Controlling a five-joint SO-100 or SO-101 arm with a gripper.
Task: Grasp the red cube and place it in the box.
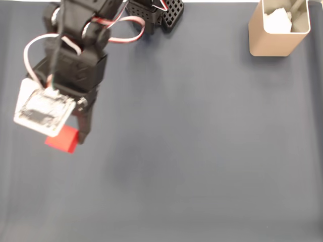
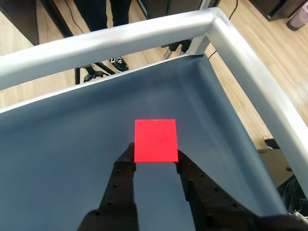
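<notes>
The red cube sits at the left of the dark mat in the fixed view, partly under my arm. In the wrist view the red cube shows its flat top, and my two black fingers press against its near corners from either side. My gripper is shut on the cube; whether the cube rests on the mat or hangs just above it cannot be told. The tan box stands far off at the top right of the fixed view, with something white inside it.
A black perforated arm base sits at the top centre. A white camera board rides on the wrist. In the wrist view a silver frame rail borders the mat's far and right edges, with wooden floor beyond.
</notes>
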